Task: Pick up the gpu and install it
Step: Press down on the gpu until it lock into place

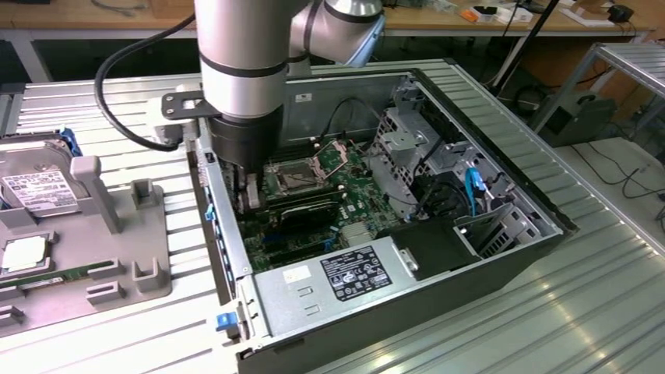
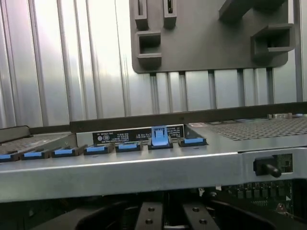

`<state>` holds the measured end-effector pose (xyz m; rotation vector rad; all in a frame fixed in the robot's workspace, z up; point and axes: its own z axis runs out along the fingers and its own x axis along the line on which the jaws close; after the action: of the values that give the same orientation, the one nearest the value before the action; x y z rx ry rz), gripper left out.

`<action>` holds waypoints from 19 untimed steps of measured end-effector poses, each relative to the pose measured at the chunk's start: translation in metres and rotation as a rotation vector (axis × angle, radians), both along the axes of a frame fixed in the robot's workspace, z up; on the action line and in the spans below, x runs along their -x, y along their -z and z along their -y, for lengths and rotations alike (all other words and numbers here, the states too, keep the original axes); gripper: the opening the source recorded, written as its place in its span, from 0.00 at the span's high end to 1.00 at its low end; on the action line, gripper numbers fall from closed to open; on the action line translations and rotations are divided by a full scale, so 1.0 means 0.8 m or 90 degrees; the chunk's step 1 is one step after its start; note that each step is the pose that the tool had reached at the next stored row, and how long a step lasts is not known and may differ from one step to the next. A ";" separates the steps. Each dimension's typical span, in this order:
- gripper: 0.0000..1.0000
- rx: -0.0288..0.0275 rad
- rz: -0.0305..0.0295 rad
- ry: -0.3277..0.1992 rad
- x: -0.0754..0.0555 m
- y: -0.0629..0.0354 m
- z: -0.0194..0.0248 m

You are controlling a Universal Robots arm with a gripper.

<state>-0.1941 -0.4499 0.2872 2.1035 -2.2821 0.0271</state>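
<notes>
One computer case (image 1: pixel 416 257), one grey tray (image 1: pixel 114 257), one hard drive (image 1: pixel 31 191), one robot arm (image 1: pixel 244 70).

Arm (image 1: pixel 241 70) vertical, wrist pointing down, claw (image 1: pixel 249 199) closed

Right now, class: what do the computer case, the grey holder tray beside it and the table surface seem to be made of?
Computer case: looks like sheet metal, bare grey inside with folded edges and punched holes; outer shell painted black.
Grey holder tray: probably plastic, matte, even grey with moulded blocky slots; could be printed.
Table: likely aluminium, ribbed panels with a brushed, reflective sheen.
</notes>
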 end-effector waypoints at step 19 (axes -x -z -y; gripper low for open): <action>0.89 -0.0010 -0.0352 0.002 -0.008 -0.033 -0.0035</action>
<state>-0.1881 -0.4472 0.3133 2.0738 -2.2556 -0.0325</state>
